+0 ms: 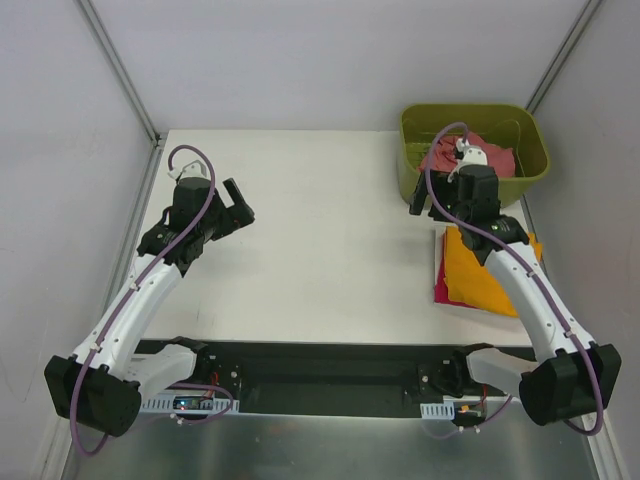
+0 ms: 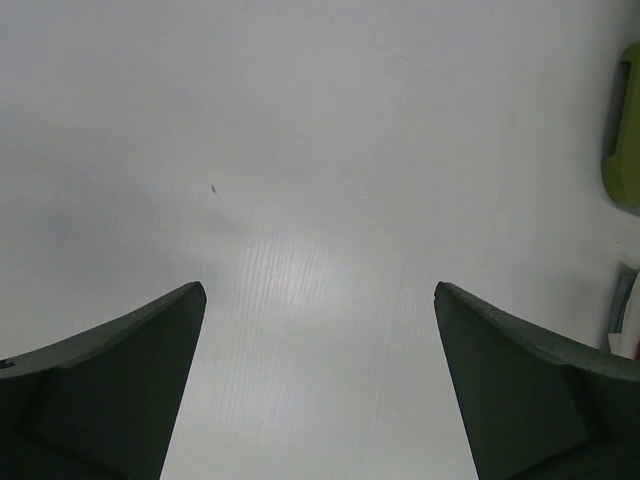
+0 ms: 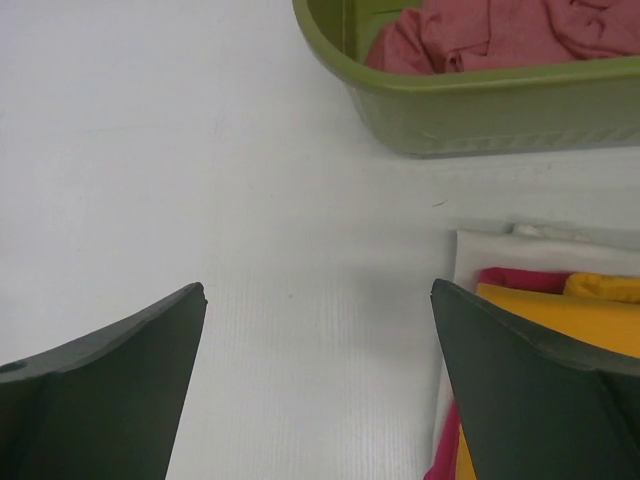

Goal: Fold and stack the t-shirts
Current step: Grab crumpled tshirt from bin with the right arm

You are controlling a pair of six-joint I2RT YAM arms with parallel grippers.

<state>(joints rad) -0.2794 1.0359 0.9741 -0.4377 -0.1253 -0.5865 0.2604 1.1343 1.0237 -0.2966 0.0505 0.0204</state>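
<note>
Stack (image 1: 468, 278) beside green tub (image 3: 480, 110) (orange t-shirt (image 3: 560, 320) over magenta t-shirt (image 3: 520, 278)) seems folded; left gripper (image 2: 320, 288), right gripper (image 3: 318, 290) spread, empty; next: grab dusty-red t-shirt (image 3: 480, 35) in tub.

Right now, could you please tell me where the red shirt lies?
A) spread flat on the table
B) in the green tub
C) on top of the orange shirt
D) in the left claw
B: the red shirt sits crumpled inside the tub, while the orange shirt lies outside it.
</note>
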